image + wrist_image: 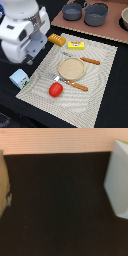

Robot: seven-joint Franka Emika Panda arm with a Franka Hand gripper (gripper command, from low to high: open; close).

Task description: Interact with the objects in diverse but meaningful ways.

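Note:
A red tomato lies near the front of the striped mat. The flat yellow box and the orange ridged bread block lie at the mat's far end. The light blue house-shaped carton stands on the black table, off the mat toward the exterior view's left. In the wrist view the carton shows as a pale block at one side, over dark table. The arm's white body hangs above the table beyond the carton. My gripper shows only in the exterior view.
A tan plate sits mid-mat between an orange-handled knife and fork. Two grey pots and a bowl stand on a brown board at the back. The mat's edge shows in the wrist view.

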